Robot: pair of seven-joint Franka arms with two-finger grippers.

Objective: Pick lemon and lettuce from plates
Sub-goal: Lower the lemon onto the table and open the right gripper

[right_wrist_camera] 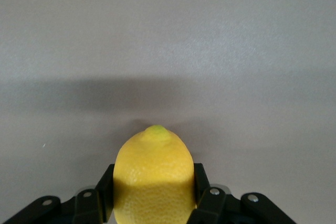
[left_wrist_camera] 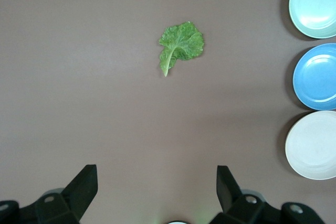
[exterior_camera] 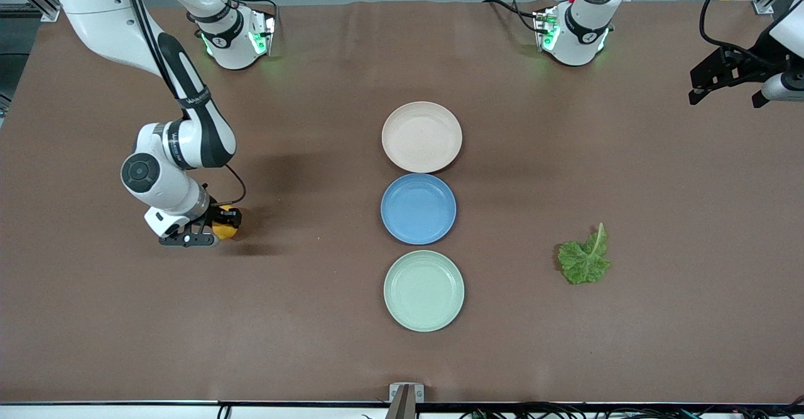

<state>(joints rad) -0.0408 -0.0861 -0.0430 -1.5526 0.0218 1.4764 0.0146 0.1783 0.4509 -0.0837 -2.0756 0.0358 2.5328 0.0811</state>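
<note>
**Front view: all three plates bare, lemon in the right arm's grip**

Front view first, working down in size. I see the brown bench [exterior_camera: 100, 331] with three plates in a row across its middle: the beige-pink plate [exterior_camera: 421, 137] farthest from the camera, the blue plate [exterior_camera: 418, 208] next, the mint green plate [exterior_camera: 424, 290] nearest. All three look empty.

The right end effector [exterior_camera: 210, 227] sits low toward the right arm's end of the bench, clamped on the lemon [exterior_camera: 225, 230]. My right wrist view shows the fingers [right_wrist_camera: 105, 192] pressed to both flanks of the fruit, pointed tip facing away. Whether the lemon touches the bench I can't quite tell. It reads as firm and fairly heavy for its size, with a waxy, slippery skin, so a hold across the widest part is the safe one.

The left end effector [exterior_camera: 728, 83] waits high at the left arm's end, fingers spread wide apart and holding nothing.

The lettuce [exterior_camera: 585, 259] lies flat on the bench, well apart from the plates. It is limp, light and easily torn; I'd judge the pale stem rib [left_wrist_camera: 167, 65] the stiffest place to pinch.
</note>
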